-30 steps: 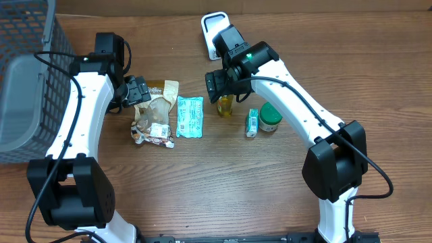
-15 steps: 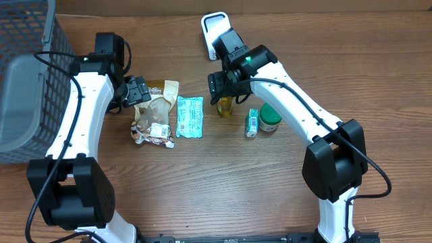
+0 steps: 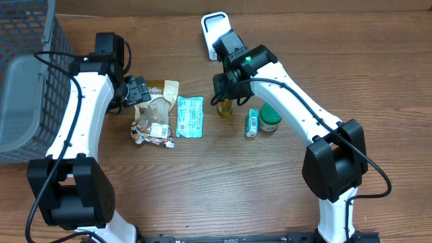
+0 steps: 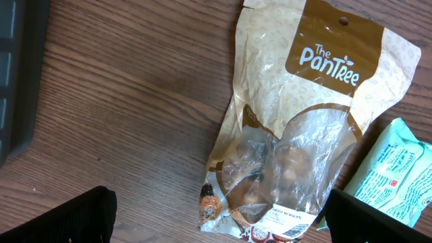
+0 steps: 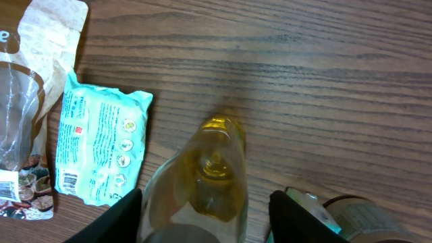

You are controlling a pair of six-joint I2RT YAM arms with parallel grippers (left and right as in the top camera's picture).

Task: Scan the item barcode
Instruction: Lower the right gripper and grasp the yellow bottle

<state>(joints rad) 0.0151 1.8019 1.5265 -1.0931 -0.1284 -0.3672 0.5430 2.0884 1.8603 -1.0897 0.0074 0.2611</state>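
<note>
Right fingers (image 5: 118,219) are held open, one on either side of the upright bottle of yellow liquid (image 5: 202,182). A gap is seen at one side, so no grip is made. The bottle is located mid-counter (image 5: 304,67), toward the far edge, between the teal packet (image 5: 101,142) and a small box (image 3: 251,123). Left fingers (image 4: 74,219) are spread wide above the PanTree snack pouch (image 4: 297,155); nothing is held.

Brown wood-grain tabletop (image 3: 202,189) filling the overhead view, darker streaks running left to right. At the far left edge, a dark wire-mesh basket (image 3: 30,27) with a pale grey liner (image 3: 17,101) inside. Even, soft light from above; faint, short shadows on the wood.
</note>
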